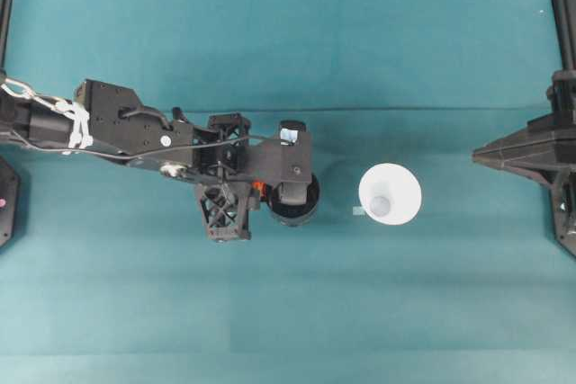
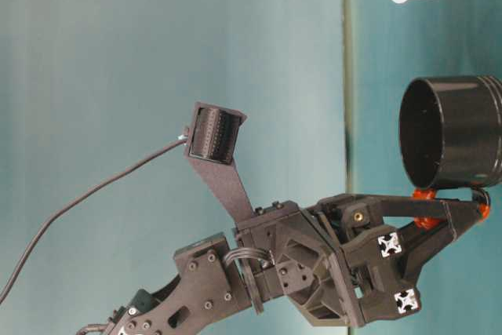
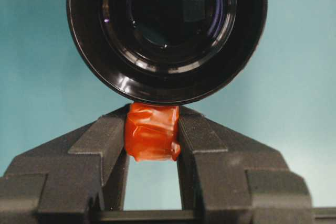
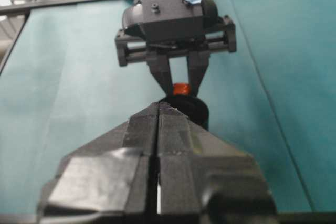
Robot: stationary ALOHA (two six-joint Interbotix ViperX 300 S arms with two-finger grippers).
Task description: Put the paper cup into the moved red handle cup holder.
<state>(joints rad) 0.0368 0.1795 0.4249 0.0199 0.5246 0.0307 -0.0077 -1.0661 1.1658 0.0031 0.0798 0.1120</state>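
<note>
- The left pincer (image 3: 152, 135) is clamping the red handle of the red handle cup holder (image 1: 297, 204), sitting just left of centre in the overhead view.
- The paper cup (image 1: 390, 193) is standing on the table (image 1: 288, 312), right of centre, apart from the holder.
- The right pincer (image 4: 157, 111) is resting pressed together, gripping nothing.

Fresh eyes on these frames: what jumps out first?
First, the left gripper pinching the red-orange handle tab of the glossy black cup holder, near the middle of the teal table. Next, the white paper cup, standing apart from the holder on the side toward the right arm. The right gripper sits shut and empty at the table's right edge, pointing toward the holder.
</note>
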